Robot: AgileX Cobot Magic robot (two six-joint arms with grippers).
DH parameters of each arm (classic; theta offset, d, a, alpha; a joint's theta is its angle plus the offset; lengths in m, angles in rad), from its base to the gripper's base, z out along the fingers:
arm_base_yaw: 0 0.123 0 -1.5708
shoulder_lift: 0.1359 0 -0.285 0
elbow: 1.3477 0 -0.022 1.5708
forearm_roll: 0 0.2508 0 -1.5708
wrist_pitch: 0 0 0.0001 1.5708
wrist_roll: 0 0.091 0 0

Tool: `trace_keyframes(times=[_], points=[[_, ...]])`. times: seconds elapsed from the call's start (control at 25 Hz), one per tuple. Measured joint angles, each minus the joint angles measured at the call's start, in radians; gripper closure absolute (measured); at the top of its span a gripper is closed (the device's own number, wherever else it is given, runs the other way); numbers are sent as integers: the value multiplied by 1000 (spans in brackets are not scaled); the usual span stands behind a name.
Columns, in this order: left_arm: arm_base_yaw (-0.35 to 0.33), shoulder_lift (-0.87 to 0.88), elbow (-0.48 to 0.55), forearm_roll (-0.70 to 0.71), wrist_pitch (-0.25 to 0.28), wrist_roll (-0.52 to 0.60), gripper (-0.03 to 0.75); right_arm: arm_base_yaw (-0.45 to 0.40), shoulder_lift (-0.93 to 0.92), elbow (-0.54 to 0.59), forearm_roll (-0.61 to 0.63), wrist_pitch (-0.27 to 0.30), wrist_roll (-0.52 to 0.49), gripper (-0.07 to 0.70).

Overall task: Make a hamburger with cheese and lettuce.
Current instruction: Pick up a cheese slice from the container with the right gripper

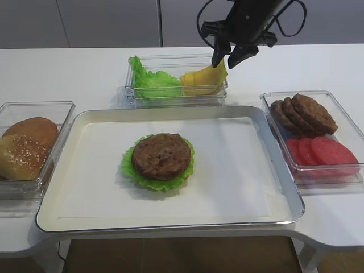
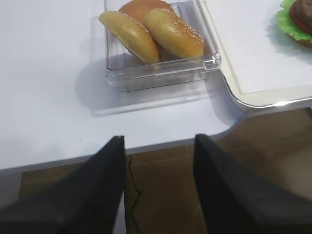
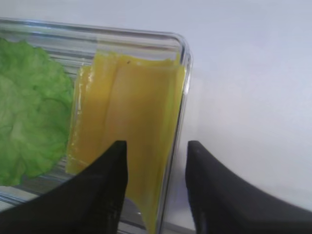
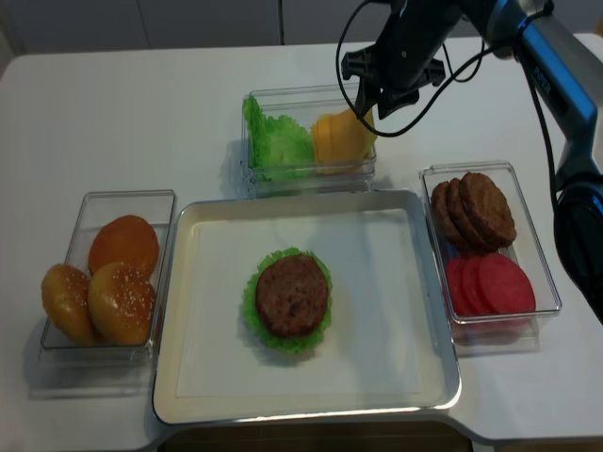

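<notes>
The hamburger [image 1: 162, 154] lies in the middle of the tray: one brown patty on the ruffled green lettuce [image 1: 127, 166]. It also shows in the realsense view [image 4: 292, 294]. The cheese [image 1: 202, 79], several yellow slices, leans in the right half of a clear box [image 1: 176, 101] behind the tray. My right gripper [image 1: 227, 57] hovers open just above the cheese's upper right corner. In the right wrist view the right gripper [image 3: 156, 151] straddles the cheese's [image 3: 126, 112] right edge and the box wall, holding nothing. My left gripper [image 2: 158, 146] is open and empty, off the table's front left edge.
A heap of green leaves [image 1: 153, 82] fills the box's left half. Sesame buns [image 1: 25, 148] sit in a clear box left of the metal tray [image 1: 170, 224]. Bare patties [image 1: 304, 114] and tomato slices [image 1: 321, 153] fill a box on the right.
</notes>
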Motion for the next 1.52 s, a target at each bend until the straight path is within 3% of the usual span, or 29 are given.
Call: trace_keyframes(times=[1.08, 1.36, 1.52], points=[[0, 0, 0, 0, 0, 0, 373, 0, 3, 0, -4, -20, -24, 316], [0, 0, 0, 0, 0, 0, 373, 0, 3, 0, -8, -20, -29, 404], [0, 0, 0, 0, 0, 0, 373, 0, 3, 0, -11, -20, -29, 415]])
